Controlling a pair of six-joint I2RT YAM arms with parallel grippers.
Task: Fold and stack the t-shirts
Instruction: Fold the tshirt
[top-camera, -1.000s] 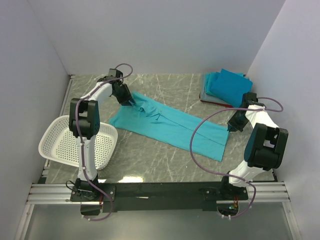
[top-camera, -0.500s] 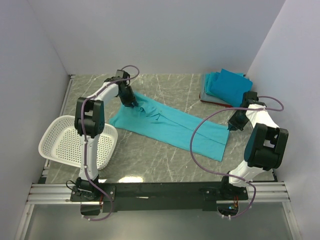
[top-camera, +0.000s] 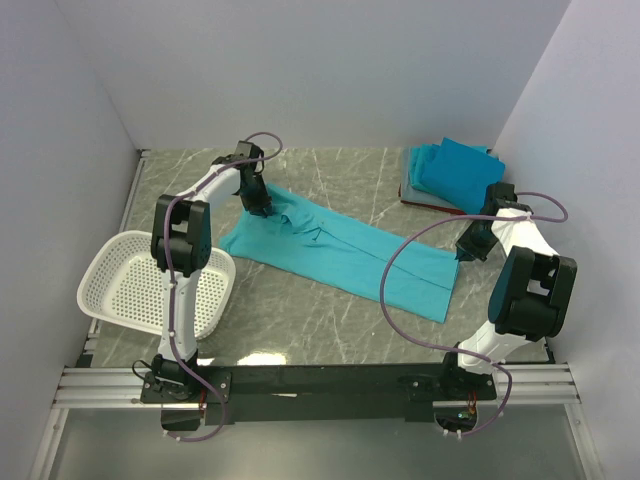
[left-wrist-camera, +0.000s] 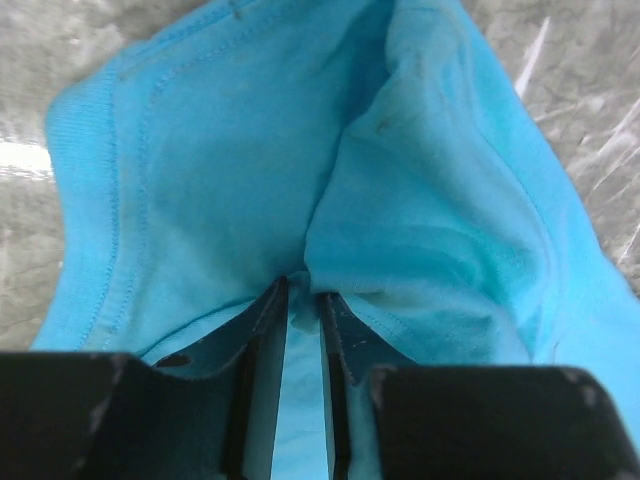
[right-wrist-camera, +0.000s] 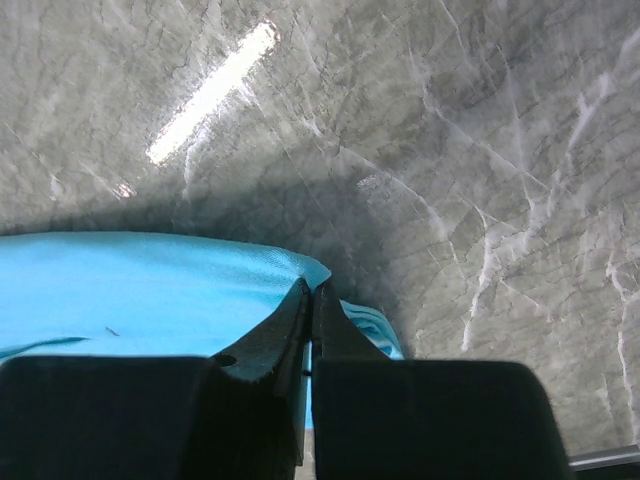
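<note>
The grey marbled counter (top-camera: 330, 320) fills the floor of the white-walled cell. Across its middle a teal t-shirt (top-camera: 340, 255) lies flat and stretched on a slant, its collar end toward the far left and its hem end toward the near right.

At the near left a white perforated basket (top-camera: 95, 275) sits beside the left arm, apart from the shirt. In the far right corner is a stack of folded t-shirts (top-camera: 455, 175), teal on top with a pale edge and a red edge showing underneath, well apart from the spread shirt.

The left claw (top-camera: 262, 208) is down on the collar end. In the wrist view its fingers (left-wrist-camera: 265, 330) are drawn close together, with a raised fold of teal cloth between them, not yet pinched.

The right claw (top-camera: 462, 252) is at the hem corner on the right. Its jaws are pressed shut on the shirt's edge, teal cloth showing on both sides of the tips (right-wrist-camera: 311, 288).
</note>
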